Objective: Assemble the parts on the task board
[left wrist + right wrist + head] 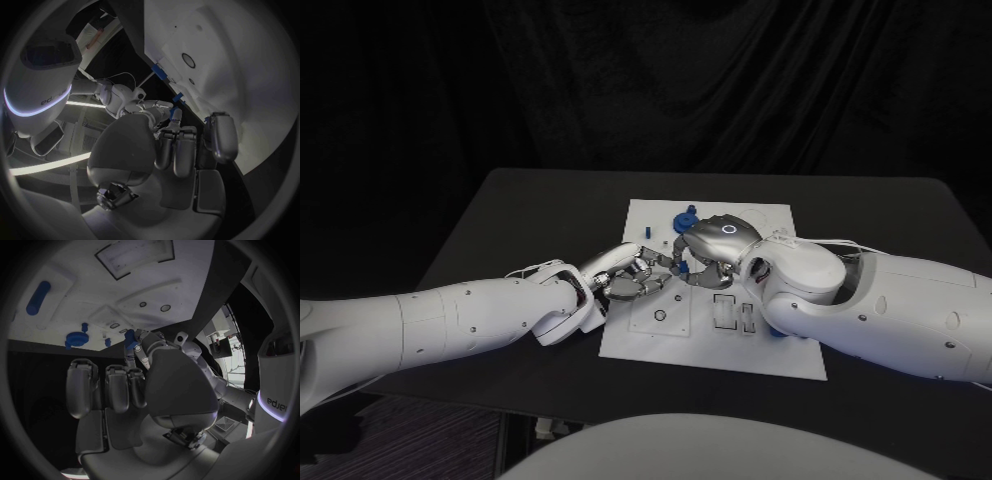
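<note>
Nearest the robot, the front half of the task board [711,350] has the rectangular cut-outs and a plate with round holes. Just past that, over the board's middle near its left edge, the left hand [635,277] and right hand [708,245] meet fingertip to fingertip. Looks like a small blue part [130,339] sits right between them, but who actually pinches it I can't tell; the right hand's other fingers lie curled side by side, the left's too.

If it's a hand-off, I'd keep one hand dead still, let the other close fully before the first lets go, and keep the part low over the board in case it drops.

The part seems slim, long axis roughly in line with the fingertips; too hidden to say which end leads.

Further back, a blue gear [76,337] stands near the board's far edge, and a long blue cylinder [38,297] lies flat on the board
</note>
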`<state>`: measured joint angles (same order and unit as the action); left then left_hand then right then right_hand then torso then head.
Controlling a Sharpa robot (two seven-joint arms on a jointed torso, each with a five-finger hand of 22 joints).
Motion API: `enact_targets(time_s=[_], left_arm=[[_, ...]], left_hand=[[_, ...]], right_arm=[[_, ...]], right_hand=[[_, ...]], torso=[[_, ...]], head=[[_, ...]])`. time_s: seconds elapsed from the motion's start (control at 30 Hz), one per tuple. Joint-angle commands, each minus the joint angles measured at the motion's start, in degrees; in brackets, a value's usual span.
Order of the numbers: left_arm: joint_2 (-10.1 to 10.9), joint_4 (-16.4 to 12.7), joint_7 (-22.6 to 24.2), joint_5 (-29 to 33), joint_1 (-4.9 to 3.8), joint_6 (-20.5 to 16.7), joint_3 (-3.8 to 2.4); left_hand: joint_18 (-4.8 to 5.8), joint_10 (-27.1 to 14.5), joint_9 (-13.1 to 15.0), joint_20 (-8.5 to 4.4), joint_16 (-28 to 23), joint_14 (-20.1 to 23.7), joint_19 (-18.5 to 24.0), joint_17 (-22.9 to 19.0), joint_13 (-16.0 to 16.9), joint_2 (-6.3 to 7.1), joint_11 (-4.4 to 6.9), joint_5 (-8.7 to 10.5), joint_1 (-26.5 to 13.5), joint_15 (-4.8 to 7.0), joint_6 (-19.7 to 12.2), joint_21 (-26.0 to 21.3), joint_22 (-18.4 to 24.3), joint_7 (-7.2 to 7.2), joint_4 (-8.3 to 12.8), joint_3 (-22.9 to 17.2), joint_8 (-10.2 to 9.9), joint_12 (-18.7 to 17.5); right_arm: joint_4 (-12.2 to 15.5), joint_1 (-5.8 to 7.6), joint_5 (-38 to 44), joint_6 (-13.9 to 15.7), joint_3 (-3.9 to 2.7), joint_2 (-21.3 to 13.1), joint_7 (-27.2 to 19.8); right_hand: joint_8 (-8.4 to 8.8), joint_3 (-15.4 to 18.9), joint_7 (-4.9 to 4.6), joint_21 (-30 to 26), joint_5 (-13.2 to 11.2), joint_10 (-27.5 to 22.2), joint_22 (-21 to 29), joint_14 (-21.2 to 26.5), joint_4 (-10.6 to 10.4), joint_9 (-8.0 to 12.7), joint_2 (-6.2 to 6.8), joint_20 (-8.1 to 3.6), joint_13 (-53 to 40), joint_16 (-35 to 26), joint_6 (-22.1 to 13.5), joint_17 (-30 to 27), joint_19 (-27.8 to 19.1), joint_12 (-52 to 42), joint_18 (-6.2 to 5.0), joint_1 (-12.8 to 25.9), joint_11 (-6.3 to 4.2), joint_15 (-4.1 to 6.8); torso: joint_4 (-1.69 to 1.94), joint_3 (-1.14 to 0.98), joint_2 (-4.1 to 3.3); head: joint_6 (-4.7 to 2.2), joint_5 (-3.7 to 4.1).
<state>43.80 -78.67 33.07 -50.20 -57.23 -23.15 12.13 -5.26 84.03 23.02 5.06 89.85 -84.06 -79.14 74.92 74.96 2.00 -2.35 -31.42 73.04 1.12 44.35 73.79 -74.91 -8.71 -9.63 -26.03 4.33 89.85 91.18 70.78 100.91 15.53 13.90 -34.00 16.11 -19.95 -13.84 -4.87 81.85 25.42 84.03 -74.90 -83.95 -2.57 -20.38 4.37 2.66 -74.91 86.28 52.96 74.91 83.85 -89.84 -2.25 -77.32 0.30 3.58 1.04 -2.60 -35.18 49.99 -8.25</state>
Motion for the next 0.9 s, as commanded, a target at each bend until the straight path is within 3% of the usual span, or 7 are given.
enact_targets(time_s=[0.03,0.4,0.9], left_arm=[[-0.07,-0.23,0.38,0.43,0.11,0.33,-0.05],[0.27,-0.44,0.48,0.43,0.12,0.23,-0.05],[1.43,-1.66,0.57,0.43,0.12,-0.22,-0.05]], left_hand=[[0.48,5.97,0.08,0.40,0.15,-5.94,0.10,15.08,15.04,-0.06,-0.40,-0.22,0.29,-0.43,0.18,-0.27,-4.63,0.26,0.32,-0.04,-0.07,0.15],[0.48,5.97,-0.16,0.44,0.15,-5.94,0.09,15.08,15.04,-0.12,-0.43,-0.24,0.30,-0.45,0.26,-0.26,-4.68,0.24,0.35,-0.07,-0.13,0.15],[0.48,5.97,-0.34,0.48,0.15,-5.94,0.07,15.08,15.04,-0.10,-0.49,-0.22,0.22,-0.50,0.70,-0.26,-4.72,0.22,0.34,0.00,0.00,0.15]], right_arm=[[-0.06,-0.05,0.36,-0.11,-0.05,0.16,-0.48],[-1.70,-0.09,0.36,-0.02,-0.05,0.45,-0.38],[-11.17,-1.61,0.36,0.21,-0.06,3.99,-0.37]], right_hand=[[-0.30,-0.41,0.26,-0.20,-0.22,5.97,-12.32,-4.53,0.06,-8.59,-0.50,-0.07,-15.09,-0.36,0.20,7.79,2.74,-0.16,0.16,-0.14,-0.06,0.02],[-0.34,-0.48,0.24,-0.24,-0.76,5.97,-12.31,-4.54,0.15,-8.68,-0.52,-0.04,-15.09,-0.32,0.20,7.87,2.72,-0.16,0.15,-0.27,-0.04,0.00],[-0.36,-0.64,0.22,-0.30,-1.37,5.97,-12.29,-4.61,0.35,-8.79,-0.57,-0.01,-15.09,-0.16,0.18,8.15,2.69,-0.16,0.14,-0.59,-0.02,-0.01]], torso=[[0.00,0.00,-0.02],[0.04,-0.02,-0.01],[0.23,-0.04,-0.13]], head=[[0.01,-0.05],[0.01,-0.17],[0.01,-0.46]])
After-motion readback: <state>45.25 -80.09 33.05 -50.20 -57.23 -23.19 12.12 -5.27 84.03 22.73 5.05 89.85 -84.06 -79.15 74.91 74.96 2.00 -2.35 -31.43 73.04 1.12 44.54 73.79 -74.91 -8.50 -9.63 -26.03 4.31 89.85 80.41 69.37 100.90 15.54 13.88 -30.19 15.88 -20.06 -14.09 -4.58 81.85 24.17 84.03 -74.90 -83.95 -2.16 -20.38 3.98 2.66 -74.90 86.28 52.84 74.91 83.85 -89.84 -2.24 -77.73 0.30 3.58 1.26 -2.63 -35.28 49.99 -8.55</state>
